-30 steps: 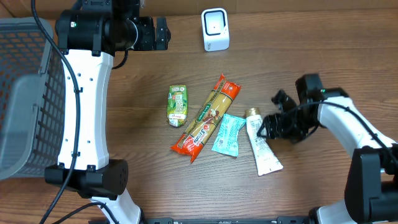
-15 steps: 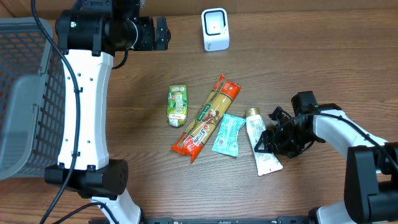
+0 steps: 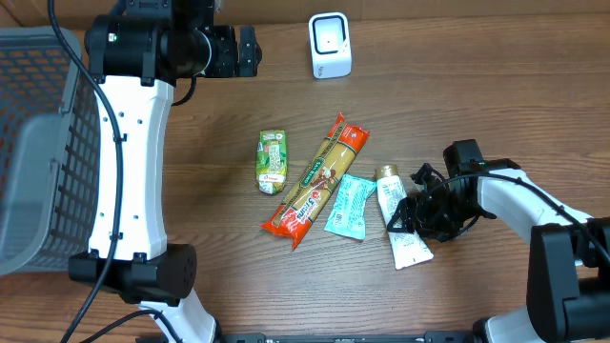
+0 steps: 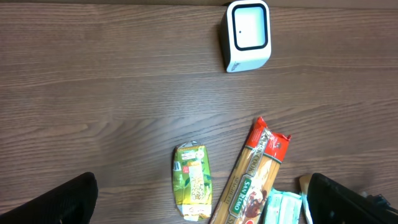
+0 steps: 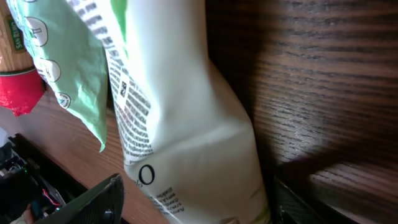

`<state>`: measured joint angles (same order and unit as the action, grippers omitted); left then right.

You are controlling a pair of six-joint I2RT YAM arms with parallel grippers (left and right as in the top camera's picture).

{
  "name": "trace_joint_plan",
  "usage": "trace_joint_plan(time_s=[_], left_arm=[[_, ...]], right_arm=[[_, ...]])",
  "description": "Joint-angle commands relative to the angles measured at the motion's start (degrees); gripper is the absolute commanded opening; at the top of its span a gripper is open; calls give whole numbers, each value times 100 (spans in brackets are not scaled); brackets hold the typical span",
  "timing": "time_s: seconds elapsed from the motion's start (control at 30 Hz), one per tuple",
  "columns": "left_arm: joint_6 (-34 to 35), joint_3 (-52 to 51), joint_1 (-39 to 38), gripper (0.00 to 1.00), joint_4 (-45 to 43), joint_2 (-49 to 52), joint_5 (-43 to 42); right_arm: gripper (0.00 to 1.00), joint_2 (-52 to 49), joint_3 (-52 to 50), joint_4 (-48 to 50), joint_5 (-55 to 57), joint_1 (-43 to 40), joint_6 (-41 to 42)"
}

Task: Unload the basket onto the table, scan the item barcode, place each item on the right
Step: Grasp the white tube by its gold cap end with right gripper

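Note:
Four items lie in a row mid-table: a green pouch (image 3: pixel 272 162), a long red-and-tan pasta packet (image 3: pixel 317 179), a teal sachet (image 3: pixel 350 206) and a white tube (image 3: pixel 404 238) with a gold cap. The white barcode scanner (image 3: pixel 330 45) stands at the back. My right gripper (image 3: pixel 416 211) is low over the tube. In the right wrist view the tube (image 5: pixel 186 137) lies between the open jaws (image 5: pixel 199 202), with bare wood showing beside the left finger (image 5: pixel 102 199). My left gripper (image 3: pixel 243 50) hangs open, high at the back left, to the left of the scanner (image 4: pixel 247 35).
A grey mesh basket (image 3: pixel 38 143) stands at the left edge of the table. The left arm's white column rises beside it. The teal sachet (image 5: pixel 68 74) and the pasta packet's red end (image 5: pixel 18 93) lie close to the tube's left side.
My right gripper has moved down and along the tube to astride its middle. The left arm and the items have not moved.

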<state>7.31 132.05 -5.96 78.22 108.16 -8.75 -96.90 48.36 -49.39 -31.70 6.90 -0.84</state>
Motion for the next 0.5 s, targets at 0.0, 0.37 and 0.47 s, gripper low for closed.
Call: trace_joint_plan(time_s=[0.0, 0.37, 0.47], left_arm=[[-92, 33, -7, 100, -4, 31, 33], [-92, 33, -7, 100, -4, 31, 35], [-92, 33, -7, 100, -4, 31, 35]], right_arm=[[75, -26, -116, 72, 474, 55, 87], [19, -26, -116, 535, 511, 210, 525], [4, -26, -114, 791, 509, 210, 673]])
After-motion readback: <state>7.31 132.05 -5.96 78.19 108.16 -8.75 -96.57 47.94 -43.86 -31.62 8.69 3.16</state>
